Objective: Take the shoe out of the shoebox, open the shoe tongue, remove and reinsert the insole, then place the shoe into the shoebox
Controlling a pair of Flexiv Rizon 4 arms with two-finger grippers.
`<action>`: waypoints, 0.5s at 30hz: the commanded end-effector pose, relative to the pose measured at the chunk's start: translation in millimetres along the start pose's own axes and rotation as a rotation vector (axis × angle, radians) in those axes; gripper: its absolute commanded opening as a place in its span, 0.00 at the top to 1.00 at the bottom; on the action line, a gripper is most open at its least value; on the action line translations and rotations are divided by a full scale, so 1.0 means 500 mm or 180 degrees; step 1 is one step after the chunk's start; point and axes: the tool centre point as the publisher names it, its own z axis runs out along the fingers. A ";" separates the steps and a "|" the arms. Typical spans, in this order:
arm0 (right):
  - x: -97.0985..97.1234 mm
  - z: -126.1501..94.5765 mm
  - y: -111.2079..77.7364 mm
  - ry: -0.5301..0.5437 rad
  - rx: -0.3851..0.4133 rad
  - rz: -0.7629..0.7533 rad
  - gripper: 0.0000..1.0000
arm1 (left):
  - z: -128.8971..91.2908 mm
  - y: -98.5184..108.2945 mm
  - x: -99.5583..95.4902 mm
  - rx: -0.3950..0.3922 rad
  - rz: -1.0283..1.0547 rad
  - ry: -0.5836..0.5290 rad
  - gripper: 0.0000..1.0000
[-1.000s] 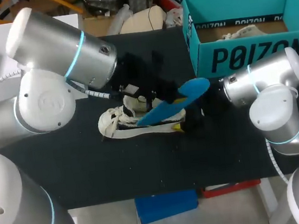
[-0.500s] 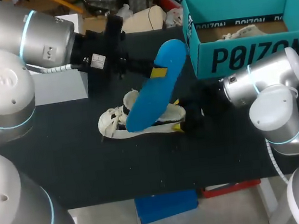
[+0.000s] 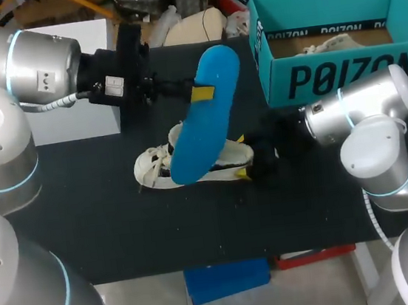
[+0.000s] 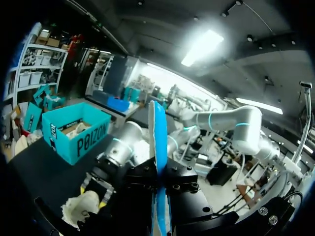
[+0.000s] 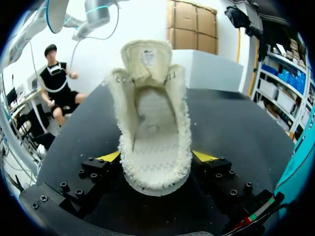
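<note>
A cream shoe (image 3: pixel 162 166) lies on its sole on the black table, its toe toward my left. My right gripper (image 3: pixel 248 156) is shut on its heel. In the right wrist view the shoe (image 5: pixel 152 132) gapes wide between the two yellow fingertips (image 5: pixel 109 156), its tongue folded up and its inside bare. My left gripper (image 3: pixel 180 90) is shut on the blue insole (image 3: pixel 204 119), which hangs steeply above the shoe. Seen edge-on in the left wrist view, the insole (image 4: pixel 158 142) stands in that gripper (image 4: pixel 160 196). The teal shoebox (image 3: pixel 343 68) stands at the back right.
The other cream shoe lies inside the shoebox. A white box (image 3: pixel 87 111) sits at the table's back left, behind my left arm. Bare black tabletop (image 3: pixel 198 227) stretches in front of the shoe.
My left arm has drawn the insole out of the shoe, raised it and swung back to the left, so the insole now stands steeper. The right gripper and shoe have stayed put.
</note>
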 end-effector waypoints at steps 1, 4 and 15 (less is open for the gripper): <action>-0.003 0.005 -0.006 -0.0002 0.0007 0.0002 1.00 | -0.008 0.003 0.032 0.0838 -0.0119 0.0182 1.00; -0.003 0.005 -0.006 -0.0002 0.0007 0.0002 1.00 | -0.013 -0.018 0.050 0.0957 -0.0200 0.0297 1.00; -0.003 0.005 -0.006 -0.0002 0.0007 0.0002 1.00 | -0.028 -0.101 0.148 0.0964 -0.0260 0.0491 1.00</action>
